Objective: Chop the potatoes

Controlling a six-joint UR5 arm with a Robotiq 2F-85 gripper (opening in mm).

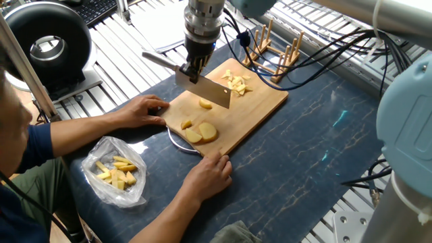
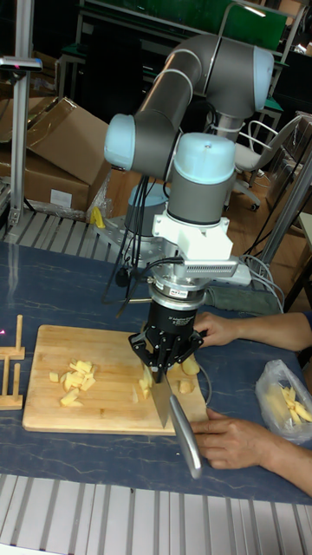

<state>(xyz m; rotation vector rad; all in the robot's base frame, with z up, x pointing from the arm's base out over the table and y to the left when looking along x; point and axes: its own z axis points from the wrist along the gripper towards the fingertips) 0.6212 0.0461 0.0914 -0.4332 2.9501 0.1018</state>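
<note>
My gripper (image 1: 193, 69) (image 2: 163, 368) is shut on a cleaver (image 1: 208, 88) (image 2: 162, 401). Its blade hangs just above the wooden cutting board (image 1: 263, 101) (image 2: 104, 409) and its handle (image 1: 157, 59) (image 2: 187, 444) sticks out toward the person. Potatoes lie on the board. One chunk (image 1: 205, 103) sits right under the blade. Rounded slices (image 1: 202, 132) (image 2: 185, 387) and a small piece (image 1: 186, 124) lie near the board's front corner. A pile of chopped bits (image 1: 236, 82) (image 2: 74, 382) is at the far end.
A person's hands (image 1: 145, 108) (image 1: 210, 173) hold the board's near edges, close to the blade. A clear plastic bag (image 1: 116, 171) (image 2: 282, 399) of yellow pieces lies on the dark mat. A wooden rack (image 1: 273, 50) stands behind the board.
</note>
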